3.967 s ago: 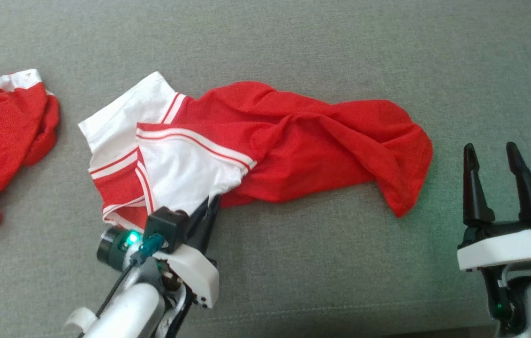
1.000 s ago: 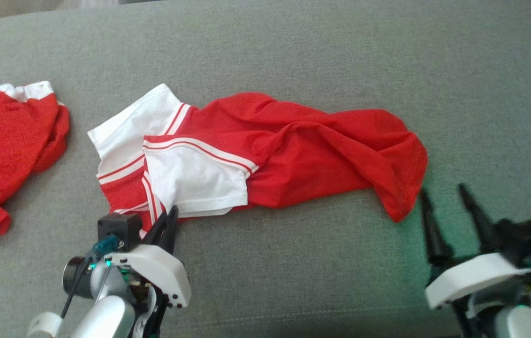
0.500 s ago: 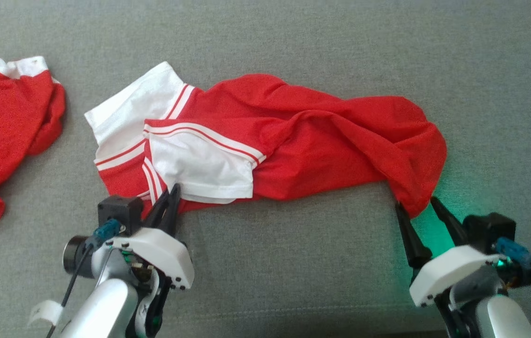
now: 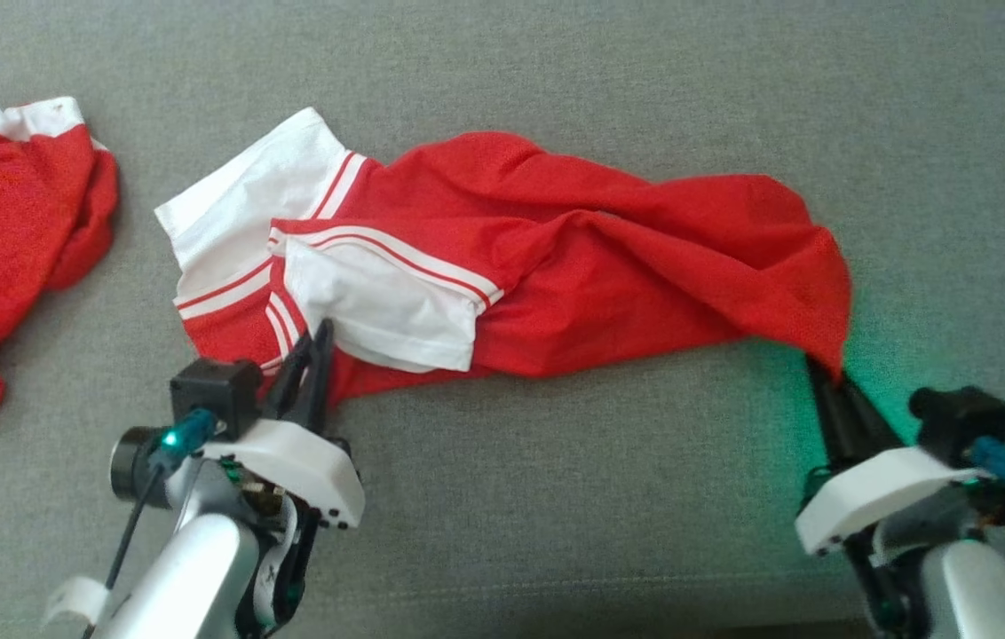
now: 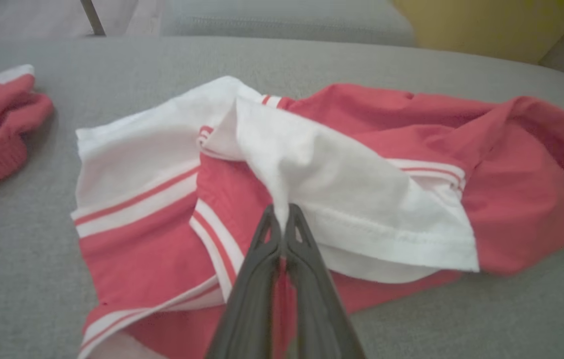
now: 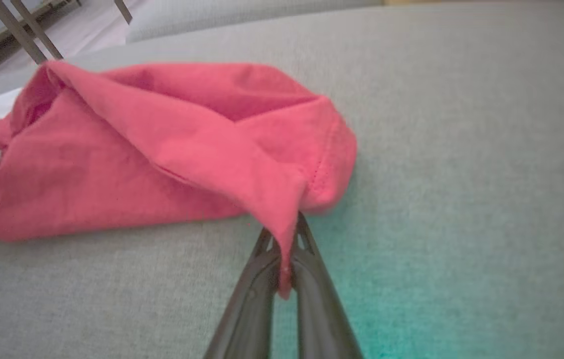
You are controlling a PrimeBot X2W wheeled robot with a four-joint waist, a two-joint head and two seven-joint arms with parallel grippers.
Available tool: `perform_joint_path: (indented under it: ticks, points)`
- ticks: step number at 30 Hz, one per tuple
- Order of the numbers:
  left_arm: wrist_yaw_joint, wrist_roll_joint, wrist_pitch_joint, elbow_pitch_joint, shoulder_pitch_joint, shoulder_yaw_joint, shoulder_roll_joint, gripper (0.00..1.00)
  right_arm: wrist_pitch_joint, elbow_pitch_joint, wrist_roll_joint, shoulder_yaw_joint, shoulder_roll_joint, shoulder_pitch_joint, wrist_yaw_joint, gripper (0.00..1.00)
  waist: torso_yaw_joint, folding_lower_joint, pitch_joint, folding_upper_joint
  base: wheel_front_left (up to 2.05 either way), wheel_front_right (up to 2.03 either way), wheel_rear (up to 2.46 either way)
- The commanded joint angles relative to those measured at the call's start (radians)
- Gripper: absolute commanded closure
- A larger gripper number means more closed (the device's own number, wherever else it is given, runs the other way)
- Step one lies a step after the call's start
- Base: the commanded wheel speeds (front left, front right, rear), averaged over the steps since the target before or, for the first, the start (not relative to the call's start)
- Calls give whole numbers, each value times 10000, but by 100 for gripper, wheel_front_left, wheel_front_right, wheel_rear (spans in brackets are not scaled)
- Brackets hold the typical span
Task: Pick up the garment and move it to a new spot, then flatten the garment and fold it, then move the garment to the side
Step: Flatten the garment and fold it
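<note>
Grey woven upholstery (image 4: 556, 497) spreads under everything, with a seam running along its near edge. Across the middle lies the shirt (image 4: 609, 266), red with white sleeves trimmed in red stripes. It is rumpled and stretched sideways, with the sleeves toward the robot's left and the red body trailing to the right. The left fingers (image 4: 316, 355) are pressed together on the near edge of a white sleeve. In the left wrist view the white cloth is drawn into a peak right at their tips. The right fingers (image 4: 833, 395) are closed on the shirt's rightmost red corner, and in the right wrist view a strip of hemmed red cloth runs down between them. Another red garment (image 4: 5, 213) with a white edge lies crumpled at the far left, apart from the shirt.
</note>
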Motion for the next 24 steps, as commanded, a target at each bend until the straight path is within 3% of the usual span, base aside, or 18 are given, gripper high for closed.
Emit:
perform_joint_path:
  ticks: [1,8,13,24]
  points:
    - [81,93,-176,-444,-393,427,194,100,-147,-467,-72,101,-213,-293,77,100,-23,0,-70,0,0,0,0]
    - [445,470,-1045,-1788,-692,1047,609,100,-256,-1837,-495,-704,-1037,-564,77,100,-104,0,-612,0,0,0,0]
    - [593,826,-1410,-3122,-1470,1555,974,100,249,-2947,-530,-1216,-1808,-1042,77,100,-111,0,-1148,0,0,0,0]
    - [378,1416,-660,-4935,-4410,2081,1585,100,2140,-4973,83,-1686,-3824,-3079,77,100,-185,0,-2364,0,0,0,0]
